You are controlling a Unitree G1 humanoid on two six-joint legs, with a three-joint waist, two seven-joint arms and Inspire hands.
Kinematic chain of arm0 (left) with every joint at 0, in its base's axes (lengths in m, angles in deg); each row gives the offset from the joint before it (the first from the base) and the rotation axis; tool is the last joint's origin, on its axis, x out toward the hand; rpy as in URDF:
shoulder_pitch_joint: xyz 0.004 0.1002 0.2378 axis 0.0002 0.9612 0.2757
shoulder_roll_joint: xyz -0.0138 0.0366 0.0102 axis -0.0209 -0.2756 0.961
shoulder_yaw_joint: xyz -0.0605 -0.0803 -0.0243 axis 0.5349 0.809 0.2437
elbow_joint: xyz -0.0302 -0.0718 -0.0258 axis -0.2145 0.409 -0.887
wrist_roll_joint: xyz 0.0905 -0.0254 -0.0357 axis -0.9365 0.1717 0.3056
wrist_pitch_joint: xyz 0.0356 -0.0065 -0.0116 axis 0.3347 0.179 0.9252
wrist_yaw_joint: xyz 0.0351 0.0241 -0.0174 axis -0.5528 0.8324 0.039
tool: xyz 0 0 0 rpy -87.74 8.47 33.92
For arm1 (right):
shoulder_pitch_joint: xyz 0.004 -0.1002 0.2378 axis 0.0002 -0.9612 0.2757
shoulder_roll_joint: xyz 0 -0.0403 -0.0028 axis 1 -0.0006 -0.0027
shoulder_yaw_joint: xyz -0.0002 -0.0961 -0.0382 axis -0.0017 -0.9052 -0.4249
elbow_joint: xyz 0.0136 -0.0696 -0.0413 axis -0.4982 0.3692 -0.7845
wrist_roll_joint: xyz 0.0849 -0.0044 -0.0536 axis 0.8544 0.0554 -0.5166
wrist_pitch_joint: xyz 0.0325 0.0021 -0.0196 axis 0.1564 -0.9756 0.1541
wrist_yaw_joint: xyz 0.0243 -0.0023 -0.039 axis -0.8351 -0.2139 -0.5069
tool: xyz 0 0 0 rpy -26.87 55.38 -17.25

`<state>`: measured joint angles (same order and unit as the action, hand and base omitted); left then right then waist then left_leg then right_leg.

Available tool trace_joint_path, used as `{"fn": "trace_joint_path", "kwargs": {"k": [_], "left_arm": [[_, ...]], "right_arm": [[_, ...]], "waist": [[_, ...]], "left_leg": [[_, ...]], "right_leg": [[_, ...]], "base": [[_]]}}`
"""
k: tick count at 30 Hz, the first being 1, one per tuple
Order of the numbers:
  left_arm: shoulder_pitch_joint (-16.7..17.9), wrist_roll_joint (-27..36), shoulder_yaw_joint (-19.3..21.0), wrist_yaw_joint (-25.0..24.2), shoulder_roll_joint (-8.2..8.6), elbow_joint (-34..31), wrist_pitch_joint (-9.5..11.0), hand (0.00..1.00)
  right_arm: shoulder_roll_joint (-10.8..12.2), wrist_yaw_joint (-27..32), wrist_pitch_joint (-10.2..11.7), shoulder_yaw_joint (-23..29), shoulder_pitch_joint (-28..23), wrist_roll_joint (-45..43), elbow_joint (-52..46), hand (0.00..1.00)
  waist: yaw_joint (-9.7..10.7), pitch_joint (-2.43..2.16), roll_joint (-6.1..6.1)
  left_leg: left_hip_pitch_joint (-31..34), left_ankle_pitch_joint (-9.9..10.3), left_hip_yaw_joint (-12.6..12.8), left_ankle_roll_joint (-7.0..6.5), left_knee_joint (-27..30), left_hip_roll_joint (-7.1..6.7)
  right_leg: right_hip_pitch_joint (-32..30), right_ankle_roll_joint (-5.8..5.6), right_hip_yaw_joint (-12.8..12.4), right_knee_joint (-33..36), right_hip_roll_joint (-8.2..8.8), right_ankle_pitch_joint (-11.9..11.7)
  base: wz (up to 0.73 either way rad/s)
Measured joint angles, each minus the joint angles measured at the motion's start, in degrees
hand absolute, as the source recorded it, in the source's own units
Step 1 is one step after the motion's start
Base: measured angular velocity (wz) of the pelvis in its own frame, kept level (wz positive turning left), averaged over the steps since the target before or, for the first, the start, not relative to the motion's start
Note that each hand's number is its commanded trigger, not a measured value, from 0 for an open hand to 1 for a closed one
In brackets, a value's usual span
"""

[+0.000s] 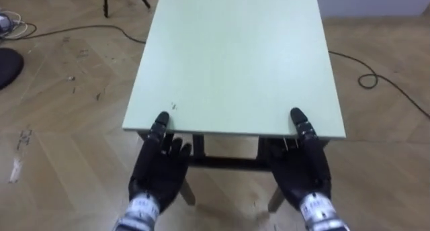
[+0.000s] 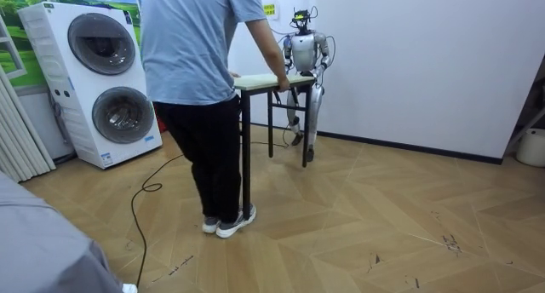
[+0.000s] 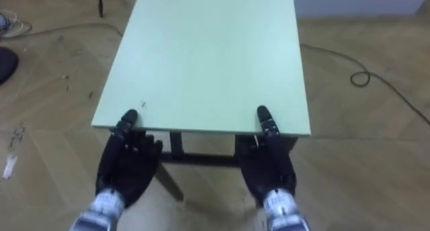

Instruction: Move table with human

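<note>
Table (image 1: pixel 235 56), left hand (image 1: pixel 158 176), right hand (image 1: pixel 304 169) clasping edge

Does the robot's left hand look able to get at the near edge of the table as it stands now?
Yes, it seems so. The left hand is at the near edge of the table, with its thumb on top and its fingers reaching under. Nothing lies in the way.
</note>
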<state>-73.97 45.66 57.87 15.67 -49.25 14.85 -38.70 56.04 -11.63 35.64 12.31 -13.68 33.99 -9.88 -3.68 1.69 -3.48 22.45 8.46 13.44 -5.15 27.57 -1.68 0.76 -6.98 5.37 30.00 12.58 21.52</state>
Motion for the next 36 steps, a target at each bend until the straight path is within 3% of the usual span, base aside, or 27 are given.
{"fn": "trace_joint_path", "kwargs": {"k": [4, 7, 10, 13, 14, 15, 16, 17, 18, 19, 20, 21, 22, 23, 24, 26, 27, 28, 29, 30, 31, 32, 33, 34, 35, 36], "left_arm": [[-0.12, -0.56, 0.11, -0.26, -0.10, -0.73, -0.08, 1.00], [-0.57, -0.53, 0.55, -0.26, -0.78, -0.23, -0.48, 1.00], [-0.56, -1.15, 0.57, -0.26, -0.96, 0.97, -0.85, 1.00], [-0.47, -1.70, 0.21, -0.07, -1.04, 1.42, -1.07, 1.00], [-0.59, -1.81, -0.31, 0.25, -1.30, 1.47, -1.09, 1.00], [-0.67, -2.24, -0.79, 0.43, -1.55, 1.45, -1.10, 1.00], [-0.68, -2.25, -0.89, 0.44, -1.53, 1.42, -1.08, 1.00], [-0.52, -2.25, -0.90, 0.43, -1.46, 1.49, -1.04, 1.00], [0.14, -2.13, -0.90, 0.43, -1.37, 1.52, -1.04, 1.00], [0.47, -1.86, -0.89, 0.42, -1.16, 1.51, -1.01, 1.00], [1.02, -1.61, -0.97, 0.42, -1.02, 1.36, -0.85, 1.00], [1.13, -1.72, -1.00, 0.42, -0.83, 1.36, -0.86, 1.00], [1.13, -1.89, -0.95, 0.42, -0.72, 1.35, -0.87, 1.00], [1.13, -2.41, -0.71, 0.42, -0.27, 1.30, -0.87, 1.00], [1.20, -2.62, -0.41, 0.42, 0.45, 1.28, -0.88, 1.00], [1.58, -2.60, -0.41, 0.43, 0.62, 1.21, -1.03, 1.00], [1.75, -2.60, -0.41, 0.45, 0.95, 0.82, -1.20, 1.00], [1.69, -2.60, -0.37, 0.46, 1.14, 0.56, -1.20, 1.00], [1.02, -2.61, -0.11, 0.87, 1.19, 0.47, -1.28, 1.00], [1.30, -2.72, -0.12, 1.52, 1.53, 0.50, -1.30, 1.00], [1.66, -2.65, -0.09, 1.50, 1.54, 0.55, -1.26, 1.00], [2.23, -2.60, 0.83, 1.23, 1.13, -0.49, -1.14, 1.00], [2.21, -2.68, 2.06, 0.68, 2.11, -1.28, -1.19, 1.00], [2.18, -2.76, 2.34, 0.69, 3.15, -1.17, -1.26, 1.00], [1.61, -2.76, 2.53, 0.68, 3.34, -1.09, -1.70, 1.00], [0.96, -2.70, 2.48, 0.68, 2.35, -1.10, -1.97, 1.00]], "right_arm": [[0.28, -0.23, -0.33, 0.80, 0.47, -0.24, 0.14, 1.00], [0.91, -0.66, -0.69, 0.86, 1.67, -0.15, 2.17, 1.00], [1.93, -2.06, -1.51, 1.26, 1.85, 0.19, 5.28, 1.00], [1.92, -2.32, -1.45, 1.24, 0.96, 0.91, 5.82, 1.00], [1.84, -2.32, -1.20, 1.14, 0.39, 1.66, 5.78, 1.00], [1.69, -2.34, -1.06, 1.21, -0.16, 2.09, 5.69, 1.00], [1.63, -2.34, -1.05, 1.29, -0.31, 2.20, 5.54, 1.00], [1.58, -2.30, -1.06, 1.29, -0.24, 2.19, 5.66, 1.00], [1.39, -2.28, -1.06, 0.96, -0.32, 2.18, 5.86, 1.00], [1.26, -2.28, -0.99, 0.78, -0.34, 2.18, 5.86, 1.00], [1.14, -2.11, -1.01, 0.66, -0.37, 1.98, 5.85, 1.00], [1.08, -2.11, -0.89, 0.67, -0.44, 1.87, 5.85, 1.00], [1.06, -2.11, -0.77, 0.67, -0.44, 1.87, 5.83, 1.00], [1.05, -2.11, -0.62, 0.70, -0.34, 1.69, 5.65, 1.00], [0.94, -2.12, -0.57, 0.73, -0.15, 1.53, 5.55, 1.00], [0.54, -2.10, -0.48, 0.65, -0.27, 1.41, 5.28, 1.00], [0.20, -1.48, -0.46, 0.62, -0.52, 1.41, 4.10, 1.00], [0.08, -1.28, -0.35, 0.63, -0.47, 1.41, 3.54, 1.00], [-0.03, -1.06, 0.23, 0.56, 0.10, 1.13, 3.53, 1.00], [-0.16, -0.67, 0.84, 0.10, 0.02, 0.60, 3.54, 1.00], [-0.19, -0.50, 0.95, -0.22, -0.07, 0.32, 3.45, 1.00], [0.30, 0.12, 1.66, -1.59, 0.46, 0.19, 2.94, 1.00], [-0.14, 0.65, 2.45, -2.58, 1.32, 0.06, 1.33, 1.00], [-0.56, 0.75, 2.63, -2.57, 1.78, 0.05, 1.33, 1.00], [-0.59, 0.75, 3.14, -2.69, 2.89, 0.04, 1.82, 1.00], [-0.51, 0.82, 3.22, -2.76, 3.60, 0.15, 2.23, 1.00]], "waist": [[-0.16, 0.03, -0.06], [0.01, 0.05, -0.08], [-0.23, 0.02, 0.40], [-0.25, -0.06, 1.49], [-0.61, -0.09, 1.73], [-1.32, -0.23, 2.09], [-1.42, -0.24, 2.30], [-1.71, -0.04, 2.53], [-2.70, 0.07, 2.76], [-3.14, 0.10, 2.97], [-3.10, 0.15, 3.51], [-3.08, 0.34, 3.97], [-3.11, 0.36, 4.20], [-3.28, 0.37, 5.01], [-3.77, 0.48, 5.70], [-4.34, 0.29, 6.46], [-4.27, -0.11, 7.49], [-4.05, -0.27, 7.99], [-3.82, 0.07, 7.56], [-3.58, 0.07, 7.23], [-3.30, -0.20, 7.86], [-3.22, -0.82, 7.57], [-3.28, -0.11, 8.92], [-3.06, -0.21, 10.36], [-3.29, -0.11, 10.86], [-3.31, 0.44, 9.79]], "left_leg": [[3.80, -2.64, -0.22, 0.49, -0.17, 1.46], [5.02, -5.06, -0.54, 1.06, -1.26, 3.05], [4.79, -8.11, -1.94, 2.06, -3.35, 4.64], [4.11, -12.95, -4.37, 3.28, -7.73, 6.13], [2.47, -16.80, -5.41, 4.25, -12.72, 6.28], [0.39, -21.36, -7.30, 7.13, -18.70, 6.53], [0.02, -22.76, -8.31, 8.86, -20.03, 7.03], [0.49, -20.00, -8.75, 8.01, -15.65, 7.54], [0.70, -13.09, -8.47, 6.74, -7.55, 7.70], [0.66, -9.83, -8.45, 6.87, -3.58, 8.01], [0.58, -4.63, -8.76, 6.68, 3.94, 8.23], [-0.18, -0.87, -8.81, 6.82, 9.63, 8.96], [-0.64, 0.87, -8.84, 6.83, 12.27, 9.20], [-1.64, 3.66, -8.76, 7.04, 16.90, 10.23], [-3.13, 5.51, -8.90, 7.27, 20.74, 10.98], [-7.06, 5.77, -8.83, 7.39, 26.00, 11.95], [-10.54, 5.06, -9.22, 7.75, 27.84, 12.25], [-12.04, 5.05, -9.50, 7.81, 27.05, 12.28], [-13.37, 6.42, -9.48, 8.36, 22.27, 11.46], [-15.85, 5.84, -9.84, 7.78, 18.00, 9.92], [-16.65, 5.88, -10.10, 7.79, 16.37, 10.23], [-16.88, 6.93, -10.57, 9.32, 14.86, 10.44], [-17.14, 9.64, -10.95, 11.96, 17.81, 11.63], [-17.25, 10.79, -12.60, 12.44, 19.24, 12.46], [-18.52, 12.56, -14.35, 11.80, 18.54, 11.65], [-18.70, 12.04, -15.77, 11.79, 16.30, 9.91]], "right_leg": [[-0.45, 0.36, 0.17, -6.71, -2.33, 1.08], [-1.03, 1.25, 1.11, -8.97, -4.19, 1.52], [-1.02, 3.15, 1.25, -10.17, -6.82, 0.67], [-1.82, 5.48, 2.50, -10.30, -9.82, -0.71], [-2.27, 6.55, 2.69, -10.58, -10.94, -1.59], [-2.88, 7.56, 3.03, -11.19, -12.20, -2.76], [-3.32, 8.30, 3.62, -11.46, -12.66, -3.43], [-3.98, 9.53, 4.69, -11.31, -12.34, -4.30], [-3.96, 9.93, 6.15, -11.26, -11.95, -4.96], [-3.98, 10.05, 6.76, -11.25, -11.84, -5.31], [-4.00, 10.29, 8.68, -11.26, -11.69, -5.87], [-4.24, 10.73, 9.53, -11.01, -11.95, -6.16], [-4.56, 10.99, 10.05, -10.88, -12.15, -6.31], [-5.32, 11.31, 12.17, -10.46, -12.45, -6.47], [-6.28, 11.64, 12.49, -9.47, -12.91, -6.41], [-7.05, 11.89, 12.66, -8.40, -13.23, -6.26], [-8.07, 12.03, 12.89, -7.39, -13.86, -6.12], [-8.63, 12.00, 13.15, -6.38, -14.00, -5.96], [-10.59, 12.18, 13.07, -3.44, -13.03, -5.97], [-14.02, 13.88, 11.44, 1.72, -12.68, -7.16], [-15.40, 14.33, 9.76, 1.10, -14.52, -7.34], [-16.41, 15.96, 7.19, -8.93, -17.97, -10.87], [-17.64, 16.97, 10.24, -9.34, -18.70, -15.11], [-18.15, 17.37, 12.42, -8.71, -19.34, -14.80], [-20.06, 17.80, 14.39, -7.06, -19.48, -14.57], [-20.44, 18.15, 14.16, -6.97, -19.03, -14.78]], "base": [[-0.05], [-0.06], [0.00], [0.16], [0.15], [0.12], [-0.06], [-0.27], [-0.40], [-0.37], [-0.17], [-0.04], [-0.05], [-0.20], [-0.27], [-0.24], [-0.08], [0.10], [0.00], [-0.04], [-0.16], [-0.11], [0.00], [-0.05], [0.00], [-0.04]]}}
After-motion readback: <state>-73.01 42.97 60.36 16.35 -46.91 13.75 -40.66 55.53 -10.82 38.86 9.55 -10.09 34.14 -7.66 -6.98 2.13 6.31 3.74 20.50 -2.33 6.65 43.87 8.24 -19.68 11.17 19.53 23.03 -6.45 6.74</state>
